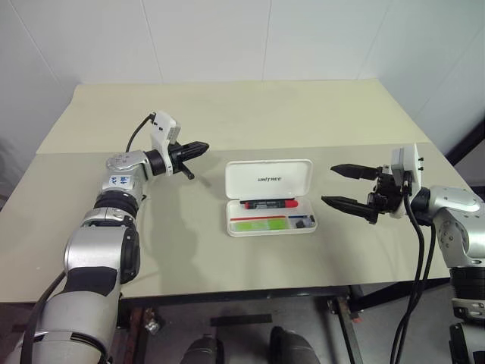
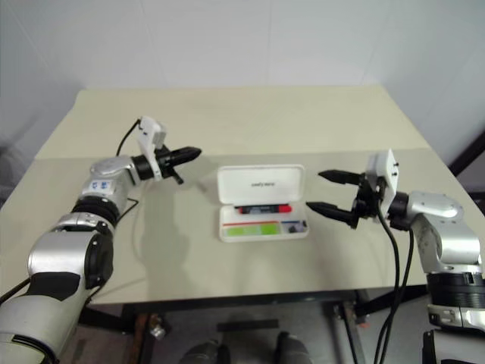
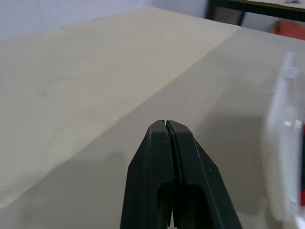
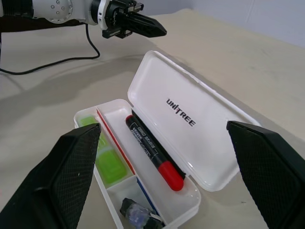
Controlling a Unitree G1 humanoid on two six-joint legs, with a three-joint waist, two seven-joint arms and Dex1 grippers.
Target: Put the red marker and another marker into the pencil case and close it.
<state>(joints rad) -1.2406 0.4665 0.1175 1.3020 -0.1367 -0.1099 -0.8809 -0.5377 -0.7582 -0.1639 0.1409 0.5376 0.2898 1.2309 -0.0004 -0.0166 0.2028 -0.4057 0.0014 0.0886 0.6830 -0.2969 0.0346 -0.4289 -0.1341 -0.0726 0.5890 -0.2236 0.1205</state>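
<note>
The white pencil case [image 1: 269,180] lies open at the middle of the table, its lid tipped back with the UNITREE lettering showing. The red marker [image 1: 269,204] lies lengthwise in the tray's rear compartment [image 4: 155,152]. The light green marker [image 1: 261,224] rests in the front left compartment. My left gripper [image 1: 203,147] hovers just left of the lid, shut with nothing between its fingers [image 3: 165,125]. My right gripper [image 1: 329,184] hangs to the right of the case, wide open and empty, pointing at it.
A small dark item [image 1: 301,221] sits in the tray's front right compartment. The beige table [image 1: 227,114] has a seam running across it behind the case. White walls stand behind, and the table's front edge lies near the robot.
</note>
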